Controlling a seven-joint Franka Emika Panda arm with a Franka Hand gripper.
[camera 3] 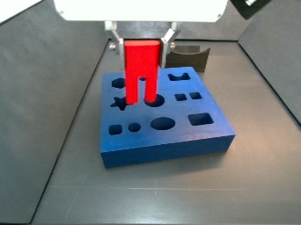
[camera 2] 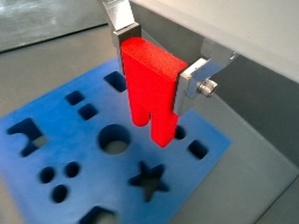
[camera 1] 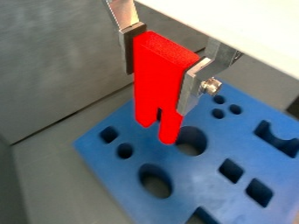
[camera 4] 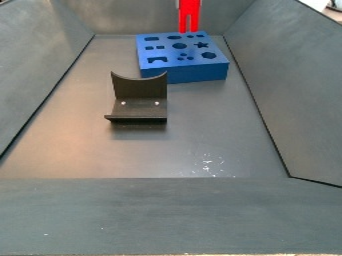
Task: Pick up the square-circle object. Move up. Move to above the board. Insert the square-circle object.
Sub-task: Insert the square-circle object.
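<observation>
In both wrist views the gripper has its silver fingers clamped on the upper part of the square-circle object, a bright red block splitting into two prongs, hanging over the board. In a side view the object hangs above the blue board; the gripper is partly cut off. In a side view the object is cropped at the far edge over the board; the fixture stands nearer.

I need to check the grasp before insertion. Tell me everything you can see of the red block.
The red block looks like smooth bright plastic: a solid upper part splitting into two prongs that point down. It hangs upright, clamped near its top in the gripper, above the blue board among its cut-out holes. Whether the prong tips touch the board is unclear.
</observation>
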